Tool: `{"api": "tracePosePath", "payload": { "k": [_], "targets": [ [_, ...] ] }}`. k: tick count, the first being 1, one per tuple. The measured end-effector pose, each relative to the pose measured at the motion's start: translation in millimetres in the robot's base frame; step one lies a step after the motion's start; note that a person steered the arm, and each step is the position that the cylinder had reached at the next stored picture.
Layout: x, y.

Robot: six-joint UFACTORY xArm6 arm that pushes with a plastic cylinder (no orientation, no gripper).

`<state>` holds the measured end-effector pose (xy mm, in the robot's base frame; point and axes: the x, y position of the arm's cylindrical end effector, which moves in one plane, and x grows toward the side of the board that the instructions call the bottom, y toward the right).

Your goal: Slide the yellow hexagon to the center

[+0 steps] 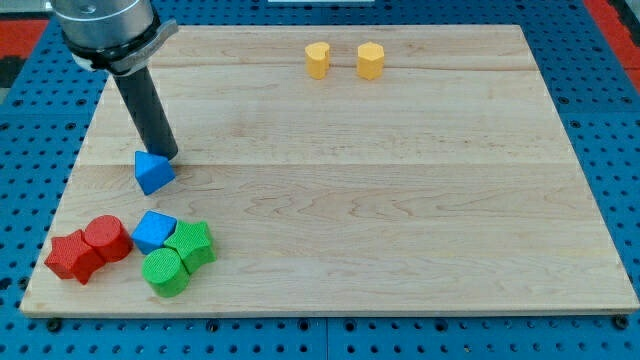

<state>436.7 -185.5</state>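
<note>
We are resting my tip (pixel 165 155) against the top edge of a blue triangular block (pixel 153 172) at the worktop's (pixel 400 220) left side. Our end effector is a bare rod, holding nothing. The yellow hexagon (pixel 370 60) is sitting near the view's top, just beside a yellow heart-like block (pixel 317 59).

Bright, even overhead light fills the wooden board (pixel 400 200) (no glare anywhere); blocks cast short soft shadows. Focus is sharp, though edges perhaps bow slightly.
</note>
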Motion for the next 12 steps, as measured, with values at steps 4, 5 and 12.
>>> {"api": "tracePosePath", "payload": {
  "k": [4,5,12],
  "targets": [
    [39,-20],
    [16,71],
    [-211,277]
  ]
}}
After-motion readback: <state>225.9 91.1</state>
